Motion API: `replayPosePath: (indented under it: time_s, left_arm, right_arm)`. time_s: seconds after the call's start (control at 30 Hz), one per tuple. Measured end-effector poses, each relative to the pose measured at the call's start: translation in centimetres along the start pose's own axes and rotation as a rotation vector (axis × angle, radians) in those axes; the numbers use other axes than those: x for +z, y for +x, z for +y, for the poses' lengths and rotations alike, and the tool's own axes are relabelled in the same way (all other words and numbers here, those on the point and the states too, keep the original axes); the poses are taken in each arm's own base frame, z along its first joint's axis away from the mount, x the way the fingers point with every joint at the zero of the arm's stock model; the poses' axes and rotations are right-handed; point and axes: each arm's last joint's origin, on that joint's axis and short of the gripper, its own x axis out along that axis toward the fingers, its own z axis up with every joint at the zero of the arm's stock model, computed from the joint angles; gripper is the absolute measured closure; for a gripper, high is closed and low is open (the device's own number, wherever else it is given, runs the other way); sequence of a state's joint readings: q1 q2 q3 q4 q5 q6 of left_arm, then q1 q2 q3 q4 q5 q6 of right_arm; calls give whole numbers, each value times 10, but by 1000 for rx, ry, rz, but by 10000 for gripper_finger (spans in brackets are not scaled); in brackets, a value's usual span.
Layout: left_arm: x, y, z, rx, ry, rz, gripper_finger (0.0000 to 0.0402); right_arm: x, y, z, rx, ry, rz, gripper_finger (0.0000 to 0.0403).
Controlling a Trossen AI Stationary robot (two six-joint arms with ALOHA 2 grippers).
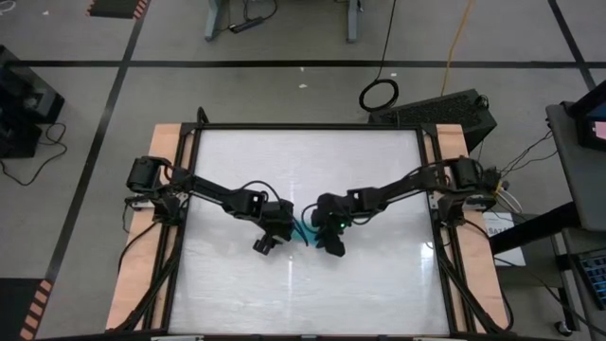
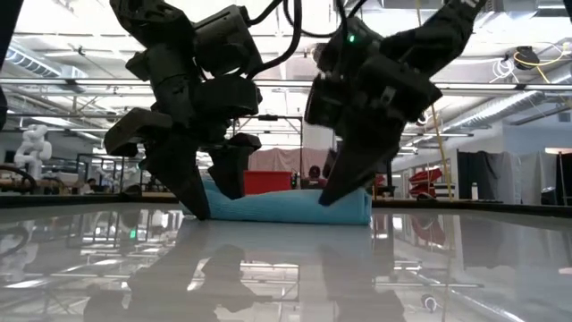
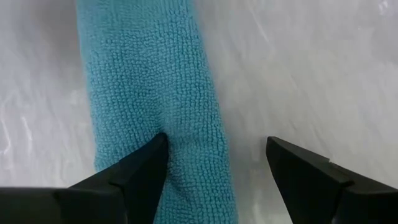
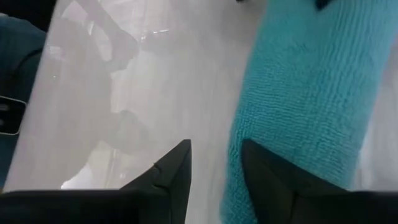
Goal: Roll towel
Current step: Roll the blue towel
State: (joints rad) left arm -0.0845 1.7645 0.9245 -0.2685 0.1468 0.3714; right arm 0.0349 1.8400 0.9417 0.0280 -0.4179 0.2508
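The teal-blue towel [image 1: 303, 230] lies as a narrow roll on the white table [image 1: 379, 170] at its middle, between my two grippers. It also shows in the low view [image 2: 286, 207]. My left gripper [image 3: 217, 165] is open, pointing down at one end of the roll [image 3: 149, 81], with one finger on the cloth and the other over bare table. My right gripper [image 4: 214, 165] is open by a narrow gap at the roll's other end [image 4: 311, 87], with one finger at the cloth's edge and the other over bare table. My left gripper presses one fingertip [image 3: 149, 165] down into the top of the roll near its end [image 3: 180, 155], where the cloth shows a dent. The other finger [image 3: 298, 171] stands beside the roll on the table side. The roll lies flat on the table. My right gripper has one finger [image 4: 261, 168] against the long side of the roll near its end [image 4: 239, 143], coming from above at a slant. The other finger [image 4: 174, 168] is clear of the cloth. I cannot tell whether that finger presses the cloth or only touches it.
The table has a black frame [image 1: 312, 126] around its top. Both arms reach in from the left and right edges and meet at the middle. The near half of the top [image 1: 303, 294] holds nothing else.
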Motion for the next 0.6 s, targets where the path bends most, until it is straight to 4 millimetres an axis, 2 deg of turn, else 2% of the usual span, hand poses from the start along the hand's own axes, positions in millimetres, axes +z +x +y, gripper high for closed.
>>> replayPosePath:
  time_s: [0.2, 0.3, 0.43, 0.6]
  left_arm:
    - [0, 0, 0, -10, -1, -2, 123]
    - [0, 0, 0, -10, -1, -2, 123]
    - [0, 0, 0, -14, -2, 6, 123]
    - [9, -7, 2, -29, -8, 40, 123]
  right_arm:
    - [-12, 21, -13, 14, 82, 67, 277]
    - [-15, 26, -17, 37, 117, 87, 278]
    - [-11, 20, -17, 56, 141, 76, 278]
    - [-1, -2, -10, 42, 151, 30, 278]
